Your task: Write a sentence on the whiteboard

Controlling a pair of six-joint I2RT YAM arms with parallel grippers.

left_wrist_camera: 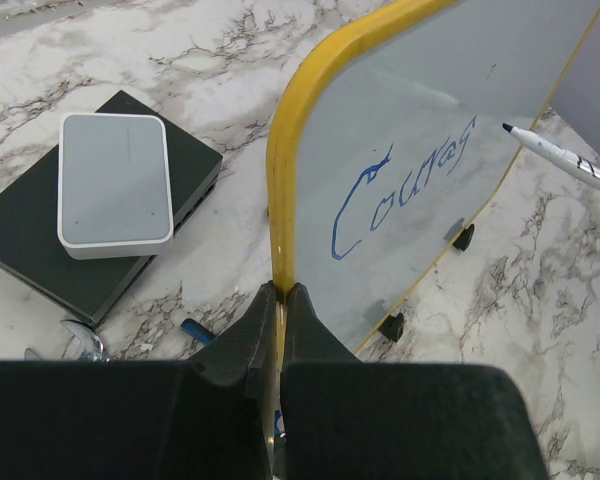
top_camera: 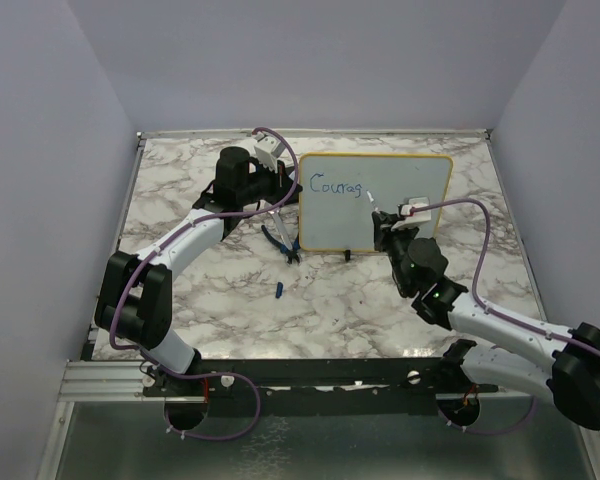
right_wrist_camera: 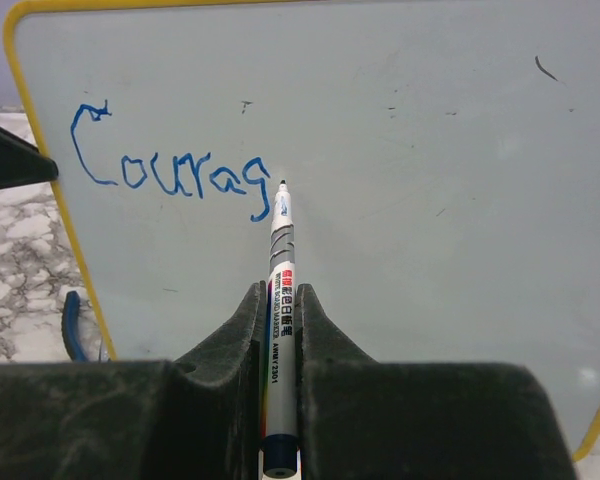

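Marble tabletop [top_camera: 330,300] looks slick: your left gripper [left_wrist_camera: 281,292] pinches the whiteboard [left_wrist_camera: 430,120] edge, right gripper [right_wrist_camera: 282,295] clamps the marker [right_wrist_camera: 282,250] (tip by "Courag"); press hard and it could tip.

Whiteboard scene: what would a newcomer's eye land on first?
The whiteboard, propped upright toward the far side of the table, carries blue handwriting, "Courag", on its upper left. The right hand grips a marker whose tip sits just right of the last letter; the left hand pinches the board's yellow left edge.
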